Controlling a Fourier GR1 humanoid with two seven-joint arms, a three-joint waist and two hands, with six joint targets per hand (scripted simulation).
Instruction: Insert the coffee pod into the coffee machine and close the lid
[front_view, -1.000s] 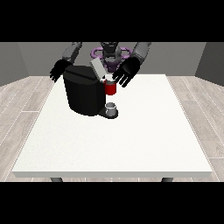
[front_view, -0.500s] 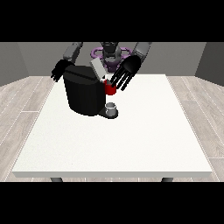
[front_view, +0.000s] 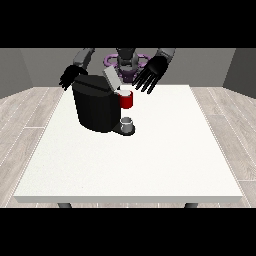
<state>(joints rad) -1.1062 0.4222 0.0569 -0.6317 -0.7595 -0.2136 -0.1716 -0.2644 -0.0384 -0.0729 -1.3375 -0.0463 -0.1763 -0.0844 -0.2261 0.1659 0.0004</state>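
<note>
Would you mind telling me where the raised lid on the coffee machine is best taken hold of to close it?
Probably at the lid's free upper edge, from above and behind: it slants up from the coffee machine's top, and the hand at the view's right hovers open beside it.

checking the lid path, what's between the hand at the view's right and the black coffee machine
In the front view, the raised grey lid and a red thing at the machine lie between the hand at the view's right and the coffee machine.

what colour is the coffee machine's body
Black, as the front view shows: coffee machine.
</note>
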